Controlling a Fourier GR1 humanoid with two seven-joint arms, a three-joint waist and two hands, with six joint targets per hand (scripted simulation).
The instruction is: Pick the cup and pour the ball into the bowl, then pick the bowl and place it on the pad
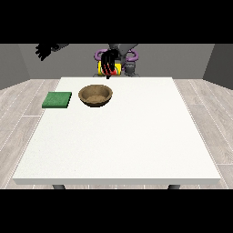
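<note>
A brown bowl (95, 95) sat on the white worktop (123, 136) near its far edge, just beside a green pad (57, 100) – the 2 apart. The hand at the view's right (108, 63) hung above and behind the bowl, its fingers curled round something red, probably the cup (108, 71). The hand at the view's left (44, 50) was raised off to the side holding nothing – how far its fingers were open could not be told.

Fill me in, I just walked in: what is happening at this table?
A humanoid robot stands behind a white table. One robot hand, near the view's middle, is held above a brown bowl and seems to hold something red, probably the cup. The other robot hand is raised at the view's left. A green pad lies beside the bowl.
</note>
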